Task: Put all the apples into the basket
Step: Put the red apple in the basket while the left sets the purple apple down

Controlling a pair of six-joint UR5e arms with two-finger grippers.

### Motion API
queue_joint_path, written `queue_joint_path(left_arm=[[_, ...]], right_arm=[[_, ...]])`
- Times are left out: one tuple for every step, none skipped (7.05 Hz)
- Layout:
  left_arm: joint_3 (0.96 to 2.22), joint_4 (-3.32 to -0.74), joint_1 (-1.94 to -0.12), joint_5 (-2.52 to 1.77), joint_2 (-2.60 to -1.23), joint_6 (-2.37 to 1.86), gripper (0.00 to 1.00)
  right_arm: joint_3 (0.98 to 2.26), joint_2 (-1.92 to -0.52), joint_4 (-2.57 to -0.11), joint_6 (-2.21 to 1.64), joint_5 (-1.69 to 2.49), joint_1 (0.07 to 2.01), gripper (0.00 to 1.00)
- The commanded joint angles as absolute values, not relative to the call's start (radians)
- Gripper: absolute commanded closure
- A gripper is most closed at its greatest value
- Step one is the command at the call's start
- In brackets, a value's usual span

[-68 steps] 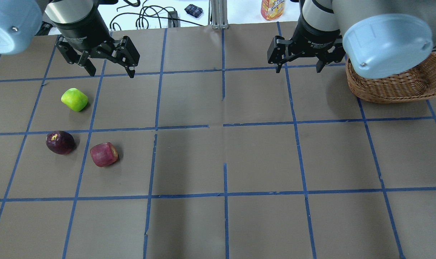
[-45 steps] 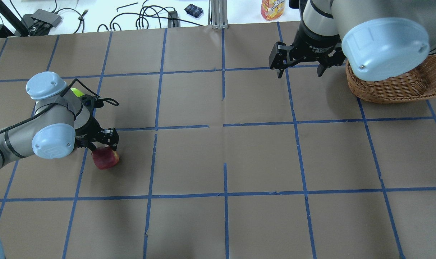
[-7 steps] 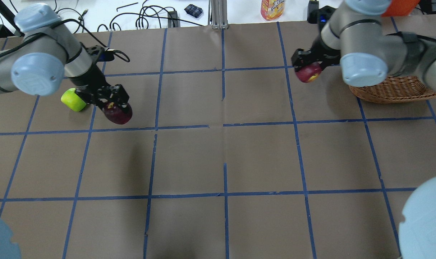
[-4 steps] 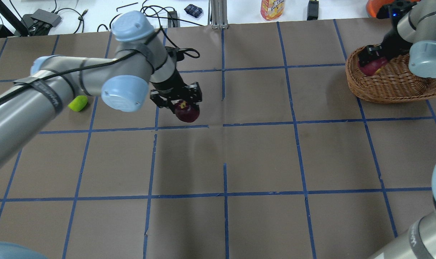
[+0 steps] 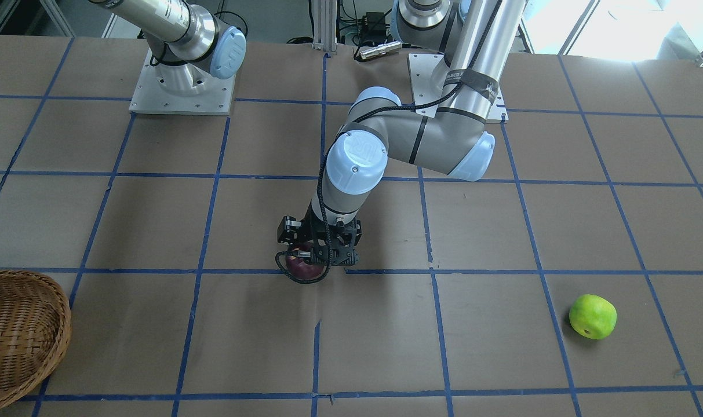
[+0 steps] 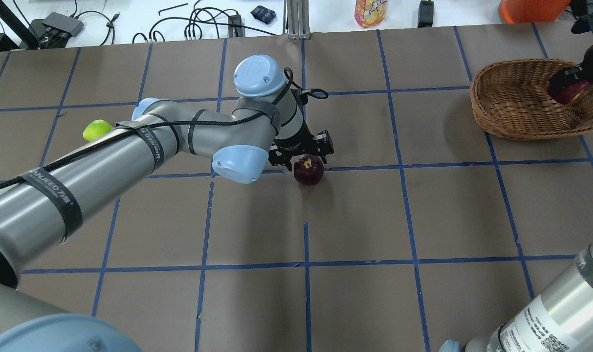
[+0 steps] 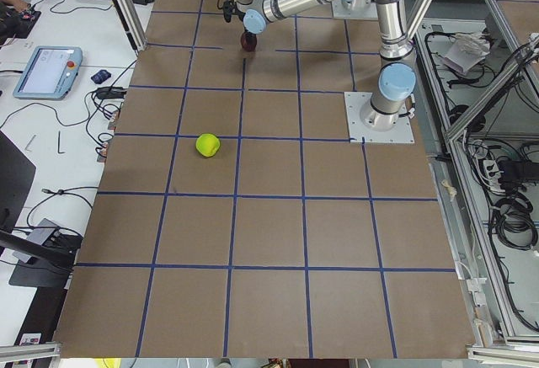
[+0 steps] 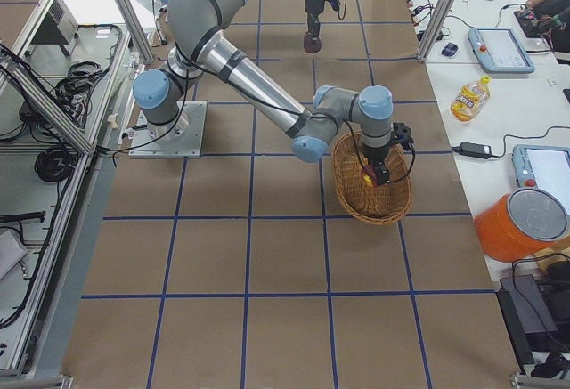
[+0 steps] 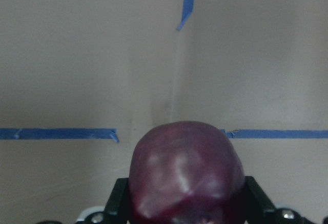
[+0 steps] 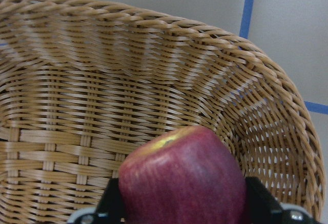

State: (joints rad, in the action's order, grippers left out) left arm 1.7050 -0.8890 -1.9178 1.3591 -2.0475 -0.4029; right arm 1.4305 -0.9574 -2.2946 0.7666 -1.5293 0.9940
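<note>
Three apples (image 6: pixel 309 171) (red (image 10: pixel 184 175), maroon (image 9: pixel 185 175), green (image 5: pixel 592 316)), one basket (image 6: pixel 514 107) — two tools (image 6: pixel 306 159) (image 6: pixel 568 88)

Maroon apple (image 6: pixel 309 169) gripped, centre; red apple (image 6: pixel 567 92) gripped inside basket (image 6: pixel 511 105); green apple (image 5: pixel 593 316) loose, far left.

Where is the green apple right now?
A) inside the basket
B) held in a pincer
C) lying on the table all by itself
C: the green apple lies alone on the table, while the left pincer grips the purple apple and the right pincer holds the red apple at the basket.
</note>
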Motion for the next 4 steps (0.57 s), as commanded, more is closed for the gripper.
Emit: queue_joint_path(left_arm=[[1.684, -0.870, -1.910, 1.377, -2.036, -0.396, 0.00], [1.665, -0.896, -1.837, 1.365, -2.010, -0.376, 0.00], [1.651, -0.958, -1.769, 1.365, -1.978, -0.282, 0.00], [1.635, -1.083, -1.696, 1.385, -1.939, -0.156, 0.00]], right_arm=[[1.428, -0.960, -2.281, 0.764, -1.529, 0.995, 0.00], [1.430, -0.983, -2.261, 0.765, -1.531, 1.003, 0.00], [1.430, -1.036, -2.140, 0.746, -1.529, 1.049, 0.00], [1.430, -1.081, -2.003, 0.679, -1.491, 1.128, 0.00]])
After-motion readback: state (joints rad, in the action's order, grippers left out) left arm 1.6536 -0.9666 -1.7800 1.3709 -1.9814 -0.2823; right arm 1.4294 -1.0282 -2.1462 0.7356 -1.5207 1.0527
